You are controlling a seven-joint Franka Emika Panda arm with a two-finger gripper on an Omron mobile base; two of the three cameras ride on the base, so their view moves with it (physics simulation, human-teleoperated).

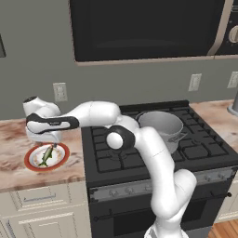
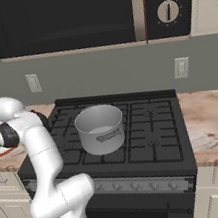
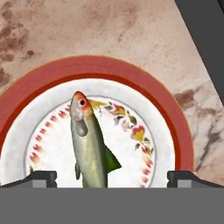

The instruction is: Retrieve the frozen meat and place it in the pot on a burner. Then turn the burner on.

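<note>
On the marble counter (image 1: 14,144) at the far left, a red-rimmed plate (image 1: 61,157) carries the fish (image 1: 47,155), a slim greenish piece lying lengthwise on the white centre. The gripper (image 1: 46,145) hangs straight over it, pointed down and close above the plate; in the hand view its two dark fingertips (image 3: 41,178) stand wide apart at the bottom edge, one on each side of the fish (image 3: 89,148), gripping nothing. That view shows the fish with its reddish head toward the top, its green body running down between the fingertips, and a ring of small red and green marks on the plate (image 3: 144,96) around it. Just right of the plate, the white arm (image 1: 153,158) reaches across from the base in front of the black stove (image 1: 153,167). The pot (image 1: 162,128), brushed steel with straight sides, sits on a burner (image 2: 153,146) grate near the stove's middle, well apart from the plate; the right base view shows the pot (image 2: 100,129) upright with a loop handle facing the camera. A row of knobs (image 2: 140,187) runs along the stove's front edge. Above hangs a dark microwave (image 2: 64,17), a round dial (image 2: 167,12) at its right. Outlets (image 1: 60,91) dot the grey wall, and more marble counter lies at the far right.
</note>
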